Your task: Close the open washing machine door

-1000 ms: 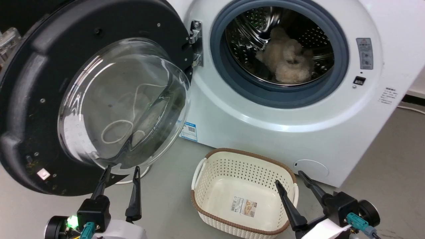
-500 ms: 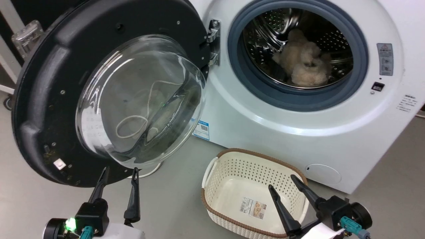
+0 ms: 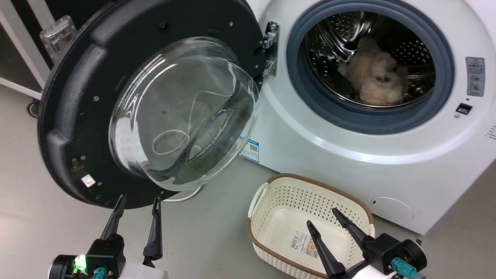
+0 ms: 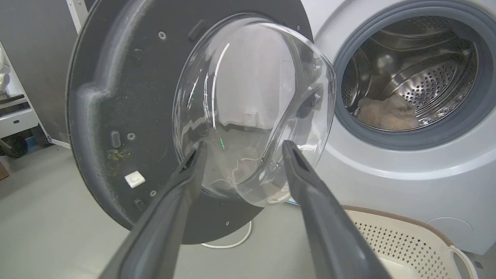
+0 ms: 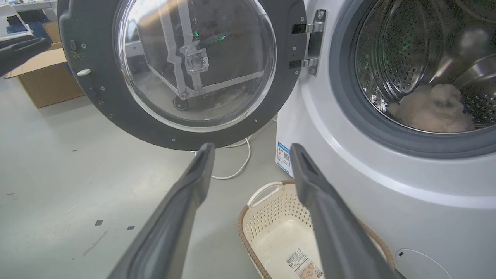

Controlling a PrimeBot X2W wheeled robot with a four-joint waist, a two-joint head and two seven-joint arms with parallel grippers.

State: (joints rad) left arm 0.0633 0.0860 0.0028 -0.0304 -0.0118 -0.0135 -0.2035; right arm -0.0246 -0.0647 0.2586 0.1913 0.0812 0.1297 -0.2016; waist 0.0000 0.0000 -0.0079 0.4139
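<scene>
two spread, empty: left claw (image 3: 139, 197), right claw (image 3: 321, 216); washing machine door (image 3: 77, 97) open, top cropped.

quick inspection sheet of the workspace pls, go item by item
Surface: grey floor, smooth, with a few small dark marks.
Job's things: washing machine door swung wide open on its hinge; washing machine port uncovered, with a fluffy beige item in the drum.
Clutter: cream basket on the floor in front of the machine, empty but for a label.
Grippers: left gripper open, pointing at the door, holding nothing; right gripper open, over the basket in the head view, holding nothing.
Cables: white cable on the floor under the door.
Surroundings: cardboard box on the floor beyond the door.
</scene>
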